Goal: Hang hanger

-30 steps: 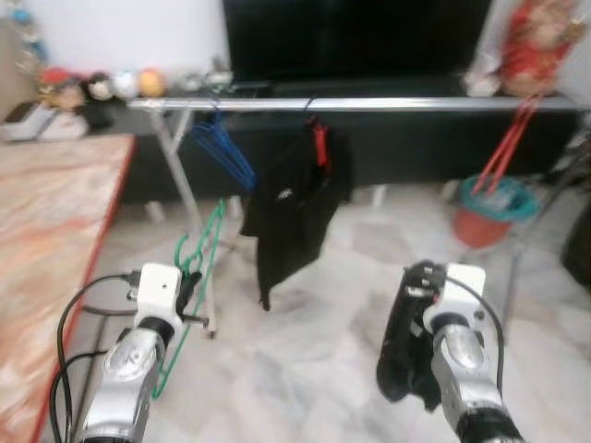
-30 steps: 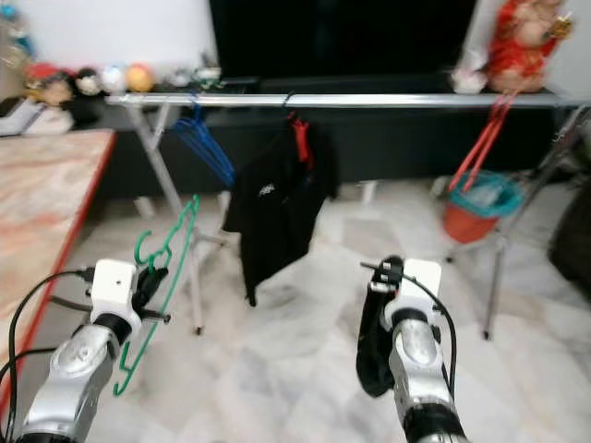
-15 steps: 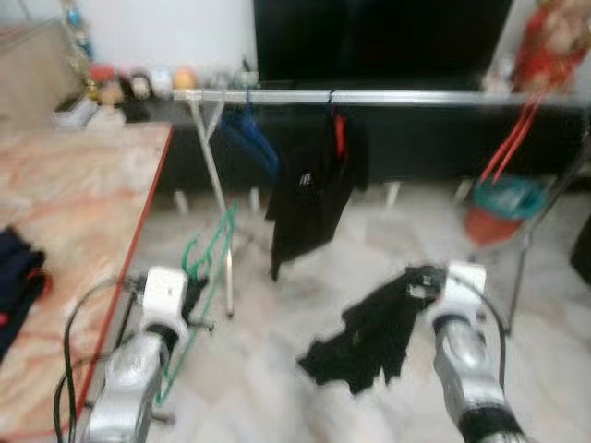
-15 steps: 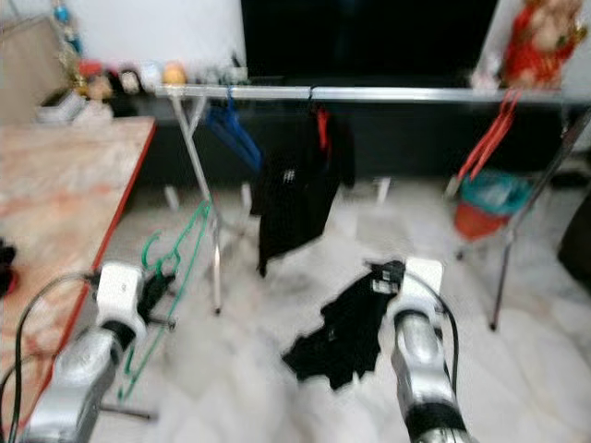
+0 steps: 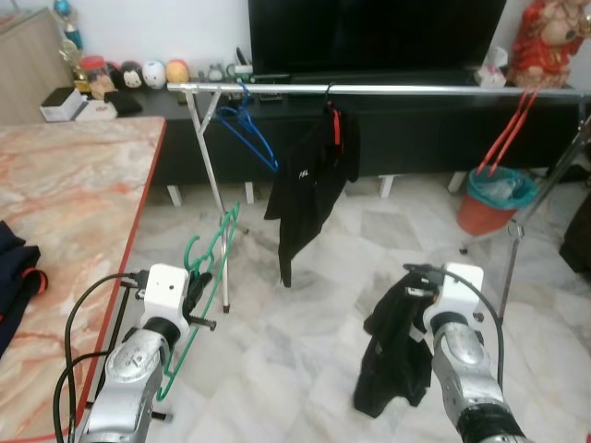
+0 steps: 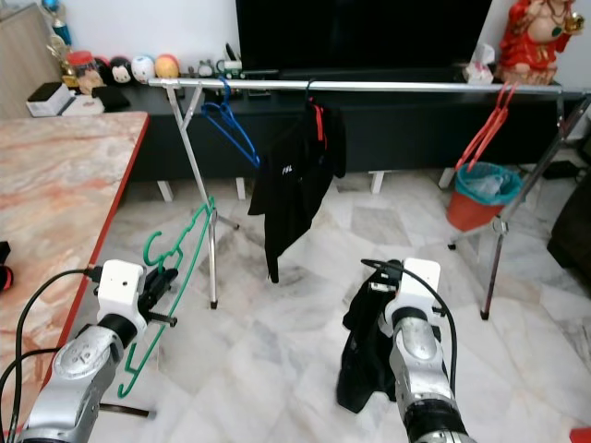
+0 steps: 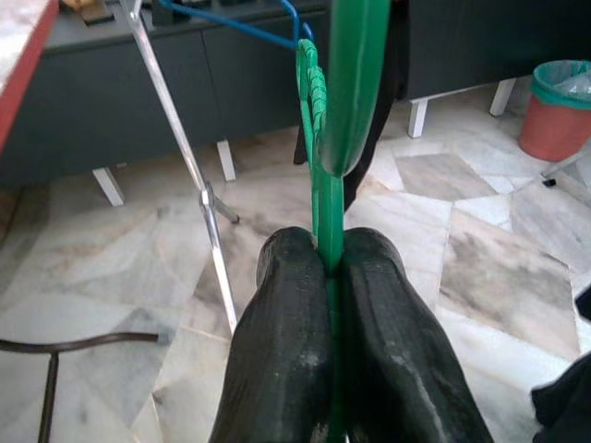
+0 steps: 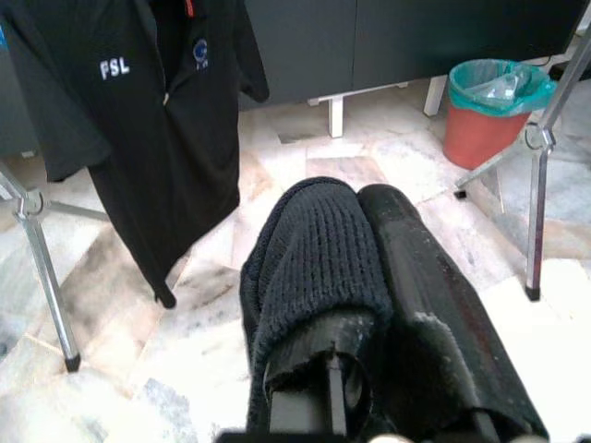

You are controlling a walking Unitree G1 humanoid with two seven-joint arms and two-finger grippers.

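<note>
A metal rail (image 5: 397,89) runs across the room in front of a dark TV cabinet (image 5: 416,138). On it hang a blue hanger (image 5: 247,129), a black shirt (image 5: 309,189) on a red hanger (image 5: 336,129), and two more red hangers (image 5: 508,134) at the far right, above a red bin (image 5: 494,198) lined in teal. The rail's leg (image 5: 211,185) stands between the robot's left arm and the black shirt. A marble-topped bench (image 5: 65,212) with a red edge lies on the left, with dark cloth (image 5: 14,277) on it. Toys (image 5: 138,72) sit on the cabinet top, and a red figure (image 5: 554,41) stands at its right end.

The left pincer (image 7: 331,268) is closed tight on the green hanger (image 5: 205,277), which stands upright beside the rail's leg, well below the rail. The right pincer (image 8: 369,231) is closed on a black garment (image 5: 392,346), whose knit edge is wrapped over one finger (image 8: 319,249); the rest hangs down toward the marble floor (image 5: 305,360).

Half a second ago the garment was swung out to the left; it now hangs straight. The view has sharpened and shifted slightly.
</note>
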